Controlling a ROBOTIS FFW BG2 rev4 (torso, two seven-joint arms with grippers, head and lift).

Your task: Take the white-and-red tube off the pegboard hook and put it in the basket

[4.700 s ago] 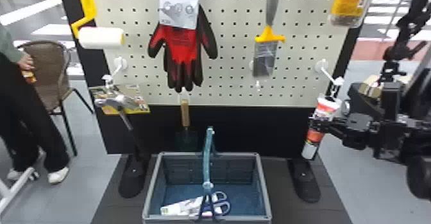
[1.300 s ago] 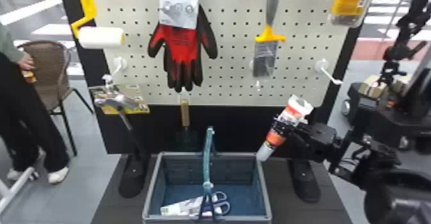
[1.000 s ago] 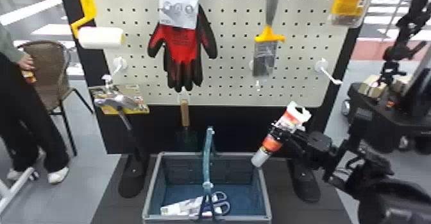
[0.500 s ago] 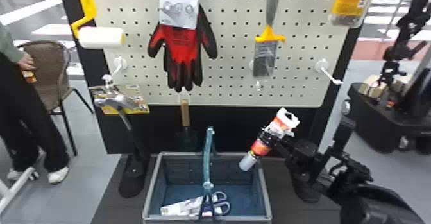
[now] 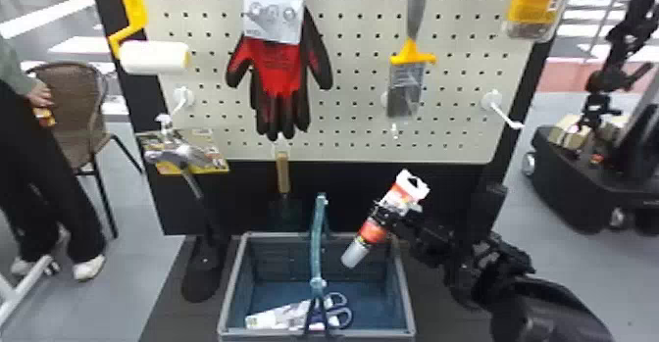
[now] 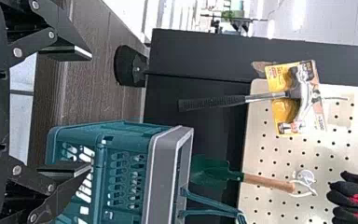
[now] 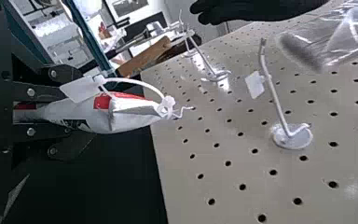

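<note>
White-and-red tube (image 5: 372, 232): mid-length partly masked by the clasping fingers of the right gripper (image 5: 385, 216); slanted, grey end lowermost, over the basket's (image 5: 405, 297) right part. Basket: front cut off by the head view's bottom edge. Scissors (image 5: 279, 316): inside, partly behind handle (image 5: 317, 248). Right arm (image 5: 490, 272): angled inward from lower right. Left gripper (image 6: 91, 111): fingers parted.

White-and-red tube (image 5: 371, 232) tilted in right end effector (image 5: 384, 214), low end over basket (image 5: 229, 287); scissors (image 5: 300, 314) inside.
</note>
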